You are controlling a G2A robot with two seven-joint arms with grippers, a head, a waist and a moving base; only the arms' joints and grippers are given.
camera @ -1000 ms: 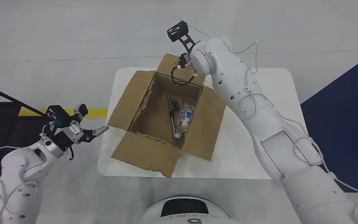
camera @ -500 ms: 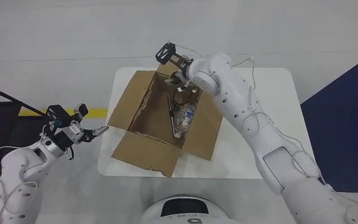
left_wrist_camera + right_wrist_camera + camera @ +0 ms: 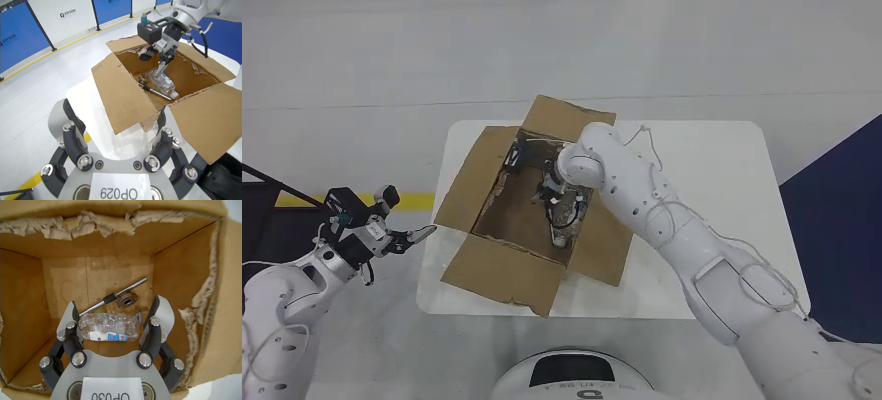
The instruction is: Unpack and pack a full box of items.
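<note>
- Right gripper [image 3: 115, 306] sits down inside the cardboard box [image 3: 504, 268], fingers spread wide, one at each end of the plastic bottle [image 3: 109, 326]; contact can't be judged
- Bottle clear, crumpled, lying flat on the box floor; long axis runs finger to finger
- Cap end hidden behind a finger in the right wrist view; left wrist view shows the cap pointing to the box wall nearest the robot
- Label blue and white, torn; print too small to make out
- Metal rod [image 3: 121, 291] lies slantwise just beside the bottle, flange disc [image 3: 127, 300] against it
- Small metal piece [image 3: 139, 314] half hidden behind the bottle, unidentifiable
- Left gripper [image 3: 114, 107] spread open, holding nothing, off the table [image 3: 692, 200] edge, well apart from the box
</note>
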